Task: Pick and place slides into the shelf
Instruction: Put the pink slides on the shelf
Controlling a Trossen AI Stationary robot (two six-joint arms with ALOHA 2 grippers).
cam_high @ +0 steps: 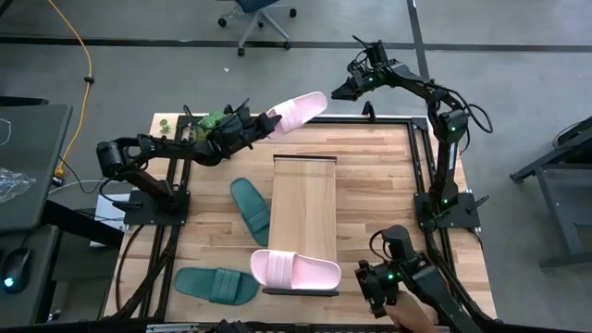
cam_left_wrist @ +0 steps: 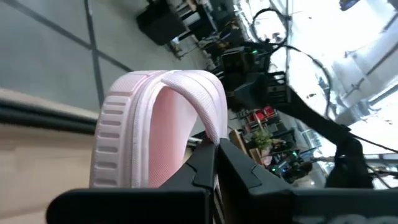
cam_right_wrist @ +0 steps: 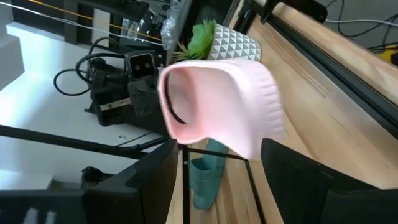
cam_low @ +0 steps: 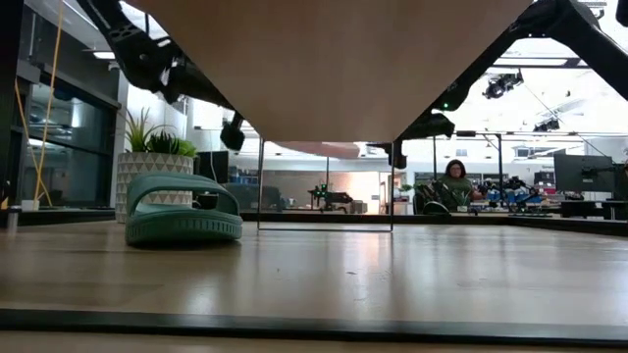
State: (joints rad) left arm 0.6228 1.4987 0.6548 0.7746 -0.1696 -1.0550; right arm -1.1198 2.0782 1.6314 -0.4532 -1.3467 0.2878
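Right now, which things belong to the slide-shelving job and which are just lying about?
Job: pink slide in the shut left claw; pink slide on the shelf; two teal slides; shelf; open right claw.
Lying about: potted plant; office chair.

**Left tool clamped, right tool spread wide**

The left arm reaches out across the bench's far edge, its tool (cam_high: 262, 121) pinched tight on a pink slide (cam_high: 294, 113). The right arm arcs high beyond the far corner, its tool (cam_high: 340, 92) gaping, gripping nothing.
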